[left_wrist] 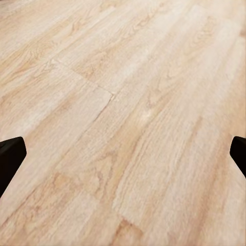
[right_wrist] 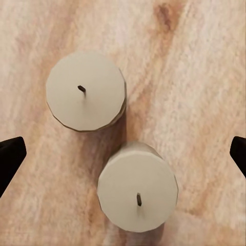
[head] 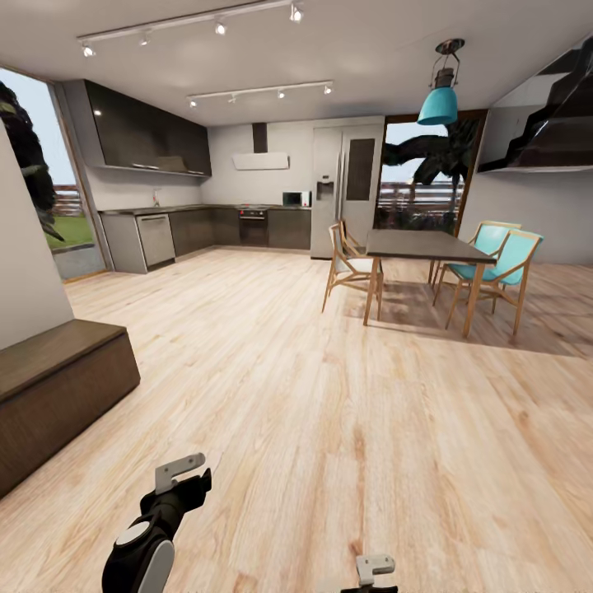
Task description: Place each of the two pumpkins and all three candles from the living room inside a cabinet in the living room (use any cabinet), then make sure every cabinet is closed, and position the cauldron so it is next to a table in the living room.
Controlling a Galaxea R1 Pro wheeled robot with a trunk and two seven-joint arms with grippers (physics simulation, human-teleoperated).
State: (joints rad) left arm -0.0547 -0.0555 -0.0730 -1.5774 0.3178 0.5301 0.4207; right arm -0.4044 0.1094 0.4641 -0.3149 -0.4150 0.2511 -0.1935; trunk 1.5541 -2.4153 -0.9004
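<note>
L arm (head: 152, 535) low at head view's bottom left, black w/ grey bracket, L gripper (left_wrist: 123, 154) spread wide, fingertips at frame edges, R gripper (right_wrist: 123, 154) likewise wide apart, pointed straight down

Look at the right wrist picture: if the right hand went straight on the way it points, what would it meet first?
Most likely the two candles standing on the wood floor: the nearer candle first, or the other candle beside it. The right hand is open and points down at them; depth is hard to judge.
</note>
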